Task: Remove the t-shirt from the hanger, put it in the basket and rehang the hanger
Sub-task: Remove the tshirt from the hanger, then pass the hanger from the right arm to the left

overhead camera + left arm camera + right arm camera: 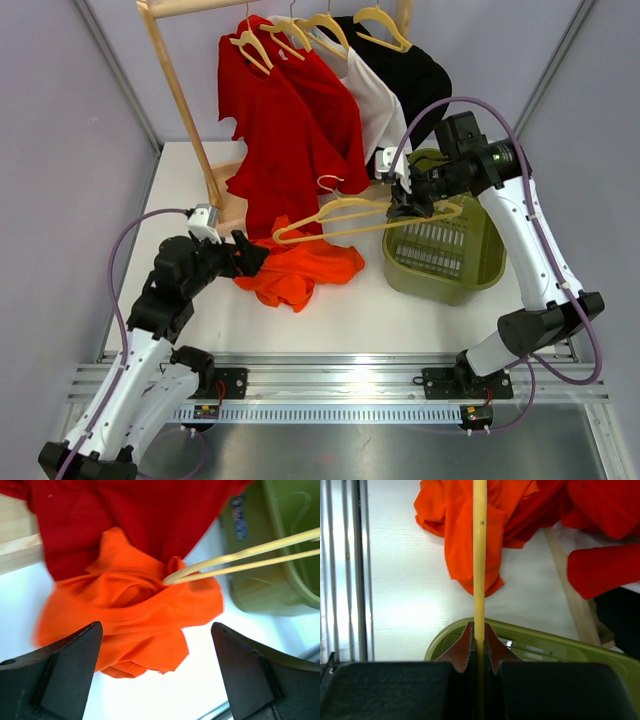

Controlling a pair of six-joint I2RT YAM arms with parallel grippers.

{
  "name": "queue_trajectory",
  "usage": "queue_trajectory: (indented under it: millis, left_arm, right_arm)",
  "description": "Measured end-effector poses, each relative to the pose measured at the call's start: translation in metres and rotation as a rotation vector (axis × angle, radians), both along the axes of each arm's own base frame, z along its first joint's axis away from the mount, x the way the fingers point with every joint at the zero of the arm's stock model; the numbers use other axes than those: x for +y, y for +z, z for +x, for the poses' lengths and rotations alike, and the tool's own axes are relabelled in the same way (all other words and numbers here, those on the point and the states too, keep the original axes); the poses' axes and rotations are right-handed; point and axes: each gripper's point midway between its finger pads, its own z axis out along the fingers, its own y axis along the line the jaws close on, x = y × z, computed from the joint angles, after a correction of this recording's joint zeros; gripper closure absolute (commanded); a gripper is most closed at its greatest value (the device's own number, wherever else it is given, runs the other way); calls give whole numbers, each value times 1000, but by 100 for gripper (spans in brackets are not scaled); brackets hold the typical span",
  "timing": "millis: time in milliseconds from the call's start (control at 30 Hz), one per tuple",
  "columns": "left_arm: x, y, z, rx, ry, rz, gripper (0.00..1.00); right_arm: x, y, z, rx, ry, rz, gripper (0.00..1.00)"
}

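The orange t-shirt (300, 270) lies crumpled on the white table. My right gripper (405, 208) is shut on one arm of a yellow hanger (340, 222) and holds it level above the shirt. In the left wrist view the hanger's far end (172, 576) sits at a fold of the orange shirt (135, 610); I cannot tell if it is still inside. My left gripper (252, 257) is open at the shirt's left edge, its fingers (65, 670) wide apart with nothing between them. In the right wrist view my gripper (479, 635) pinches the hanger bar (479, 555) over the green basket.
A green basket (480, 262) stands under my right gripper; its rim (545, 639) shows in the right wrist view. A wooden rack (185, 110) at the back holds red (290, 120), white and black shirts on hangers. A metal rail runs along the table's near edge.
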Motion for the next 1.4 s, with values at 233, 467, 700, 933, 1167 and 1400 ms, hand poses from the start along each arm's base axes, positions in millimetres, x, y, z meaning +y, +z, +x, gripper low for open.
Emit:
queue_trajectory:
  millis: [233, 467, 700, 933, 1167, 1400]
  left_arm:
    - [-8, 34, -28, -129, -168, 65, 1]
    - [-17, 58, -49, -307, -368, 190, 1]
    - [-31, 45, -64, -360, -573, 270, 1]
    - [-41, 47, -77, -415, -703, 276, 1]
    - [-46, 44, -83, -439, -763, 267, 2]
    - [-59, 32, -84, -393, -871, 210, 35]
  right_arm:
    - [3, -39, -15, 121, 43, -17, 100]
    - [25, -56, -44, 184, 153, -18, 100]
    - [40, -41, -64, 147, 243, 36, 100]
    - [38, -24, -73, 78, 278, 74, 100]
    - [36, -21, -78, 57, 288, 79, 100]
    - [36, -21, -86, 65, 306, 102, 100]
